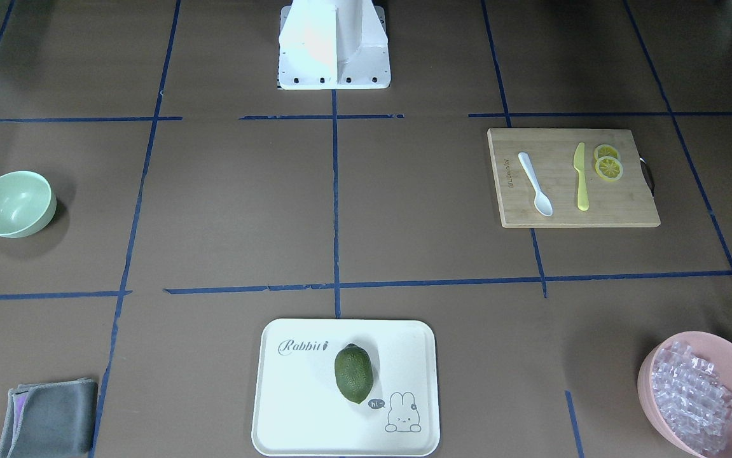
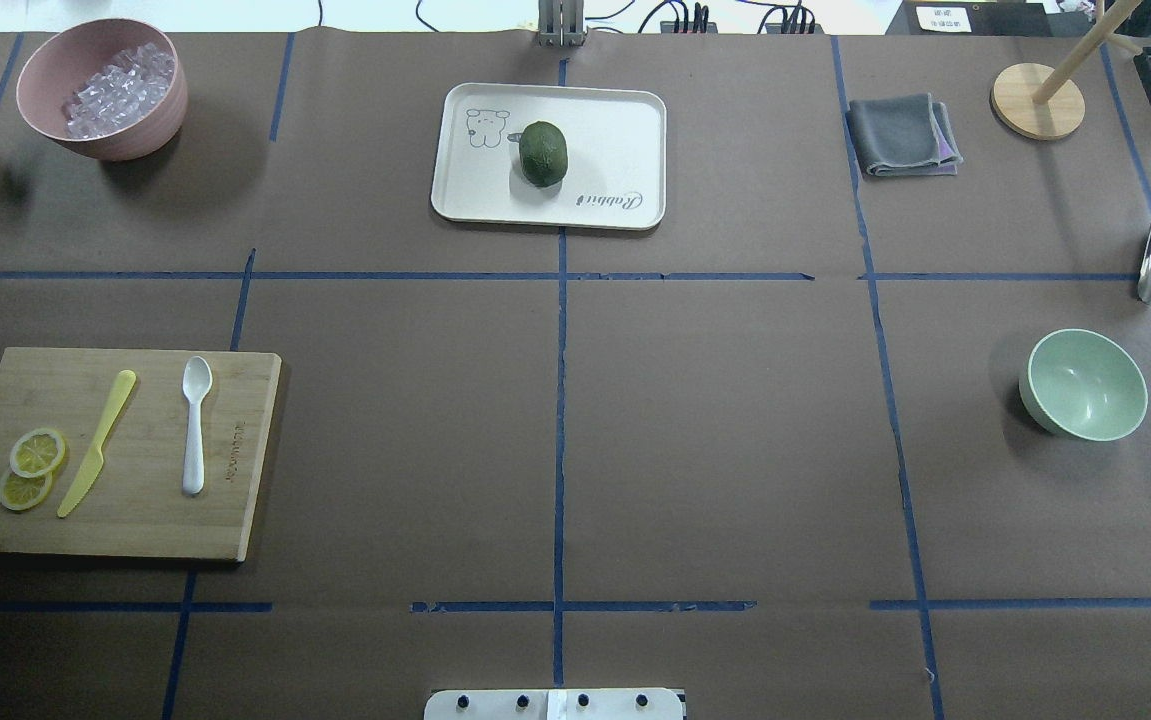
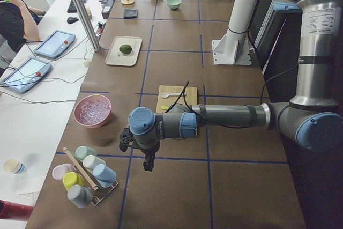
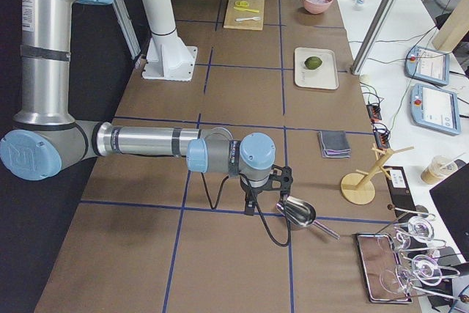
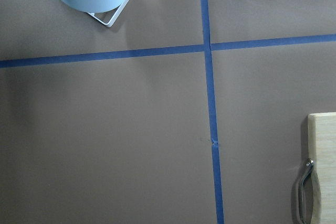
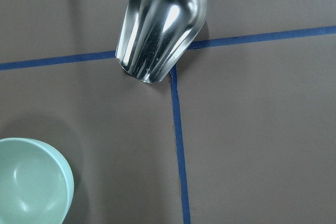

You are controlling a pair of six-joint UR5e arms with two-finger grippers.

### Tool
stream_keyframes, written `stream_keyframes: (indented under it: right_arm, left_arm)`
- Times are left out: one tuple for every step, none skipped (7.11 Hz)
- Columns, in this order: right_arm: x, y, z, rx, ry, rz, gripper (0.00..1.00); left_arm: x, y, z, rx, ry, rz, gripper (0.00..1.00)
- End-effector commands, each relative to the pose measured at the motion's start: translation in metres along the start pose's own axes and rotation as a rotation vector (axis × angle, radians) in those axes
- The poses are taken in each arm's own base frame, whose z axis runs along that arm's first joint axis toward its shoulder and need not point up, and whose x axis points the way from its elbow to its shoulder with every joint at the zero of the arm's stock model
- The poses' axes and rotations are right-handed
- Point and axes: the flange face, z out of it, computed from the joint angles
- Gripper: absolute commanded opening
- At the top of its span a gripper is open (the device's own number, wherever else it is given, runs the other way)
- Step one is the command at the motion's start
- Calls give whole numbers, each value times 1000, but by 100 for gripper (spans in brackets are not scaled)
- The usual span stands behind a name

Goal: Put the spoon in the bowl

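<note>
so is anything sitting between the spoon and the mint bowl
Nothing visible does. The spoon lies on the cutting board on the robot's left, the bowl on its right, and only bare taped table stretches between them.

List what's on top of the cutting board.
On the cutting board: white spoon, yellow knife, two overlapping lemon slices. One slice partly hides the other; nothing else shows.

light: bright, even, overhead | shadows: soft | glare: metal scoop (image 6: 160, 24) | focus: sharp
</note>
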Motion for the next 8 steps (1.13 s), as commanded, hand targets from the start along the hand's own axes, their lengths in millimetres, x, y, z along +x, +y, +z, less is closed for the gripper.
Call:
stream_keyframes:
  right_arm:
    - [0, -1, 0, 0, 3, 5, 100]
    - [1, -1, 1, -1, 2, 4, 100]
    - [1, -1, 1, -1, 2, 4, 100]
    - [1, -1, 1, -2, 2, 7, 100]
    - [1, -1, 1, -2, 2, 10, 100]
    - [1, -1, 1, -1, 2, 15, 100]
    - [-1, -4, -1, 2, 2, 13, 100]
    - [-1, -5, -1, 3, 3, 14, 100]
  left_arm:
    - [1, 0, -1, 2, 1, 2, 100]
    - [1, 0, -1, 3, 1, 3, 100]
    - [1, 0, -1, 3, 1, 3, 100]
    - [2, -1, -2, 5, 1, 5, 100]
    - [2, -1, -2, 5, 1, 5, 100]
    - [2, -1, -2, 5, 1, 5, 100]
    - [2, -1, -2, 6, 1, 6, 100]
    - [4, -2, -4, 11, 2, 11, 100]
